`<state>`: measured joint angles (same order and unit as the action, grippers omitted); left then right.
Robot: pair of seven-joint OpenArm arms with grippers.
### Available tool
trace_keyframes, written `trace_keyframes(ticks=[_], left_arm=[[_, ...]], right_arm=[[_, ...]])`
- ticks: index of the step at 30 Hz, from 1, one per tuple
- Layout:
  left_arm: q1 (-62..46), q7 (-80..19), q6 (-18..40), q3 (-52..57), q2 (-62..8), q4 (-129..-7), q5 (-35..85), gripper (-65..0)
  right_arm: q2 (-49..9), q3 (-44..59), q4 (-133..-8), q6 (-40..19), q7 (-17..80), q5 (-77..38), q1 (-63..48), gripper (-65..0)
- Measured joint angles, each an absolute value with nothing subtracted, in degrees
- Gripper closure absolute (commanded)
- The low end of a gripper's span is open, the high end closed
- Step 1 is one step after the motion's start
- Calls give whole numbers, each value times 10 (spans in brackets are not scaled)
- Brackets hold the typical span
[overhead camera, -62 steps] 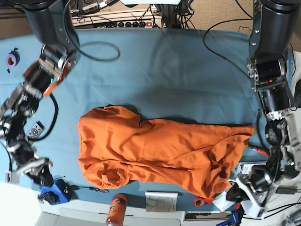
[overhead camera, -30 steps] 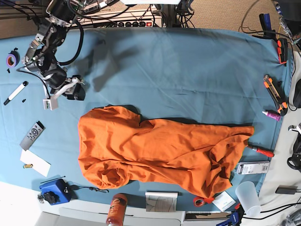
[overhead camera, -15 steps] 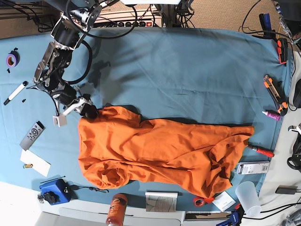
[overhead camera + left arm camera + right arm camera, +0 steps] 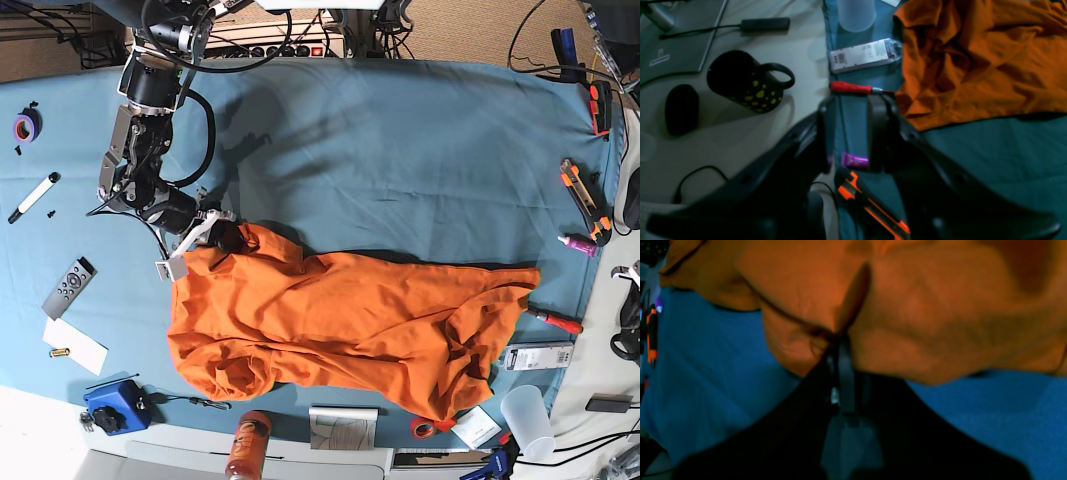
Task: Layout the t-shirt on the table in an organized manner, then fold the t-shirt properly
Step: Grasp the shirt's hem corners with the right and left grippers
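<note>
Lying crumpled across the blue worktop (image 4: pixel 400 150), the orange t-shirt (image 4: pixel 340 325) has a fold of its upper left edge pinched between the right gripper's (image 4: pixel 840 340) closed fingers. The left gripper's (image 4: pixel 846 133) fingers (image 4: pixel 877 133) hover apart beside the shirt's opposite end, gripping nothing.

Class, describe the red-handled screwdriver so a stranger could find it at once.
Start at the crumpled bright-orange t-shirt on the light-blue table. Beside the shirt's corner nearest the white-edged side lies the red-handled screwdriver. It alone is slim and plain red, unlike the neighbouring clear packet.
</note>
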<state>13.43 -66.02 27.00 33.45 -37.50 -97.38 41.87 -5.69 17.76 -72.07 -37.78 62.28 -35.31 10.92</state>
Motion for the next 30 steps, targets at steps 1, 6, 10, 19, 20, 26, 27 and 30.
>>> trace_keyframes(ticks=[1, 6, 10, 19, 20, 26, 27, 30], left_arm=[[128, -660, 270, 335, -375, -974, 419, -181], [84, -660, 270, 335, -361, -974, 419, -181], [49, -661, 270, 335, -328, -974, 422, -181], [18, -652, 341, 335, -207, -973, 488, -282], [18, -636, 342, 333, -198, -973, 487, -307], [17, -500, 322, 236, -183, -969, 317, -327], [17, -469, 290, 218, -182, -966, 284, -327], [29, -446, 191, 179, -181, -961, 218, -326]], right_arm=[[-57, 181, -735, -378, 640, -356, 108, 0], [-56, 225, -882, -382, 675, -390, 98, 0], [-57, 265, -1010, -387, 665, -407, 109, 0], [-57, 286, -1030, -386, 684, -399, 92, 0], [-56, 286, -1030, -386, 684, -398, 92, 0], [-56, 285, -1030, -386, 684, -393, 92, 0], [-56, 285, -1030, -386, 684, -393, 92, 0], [-56, 285, -1030, -387, 688, -390, 92, 0]])
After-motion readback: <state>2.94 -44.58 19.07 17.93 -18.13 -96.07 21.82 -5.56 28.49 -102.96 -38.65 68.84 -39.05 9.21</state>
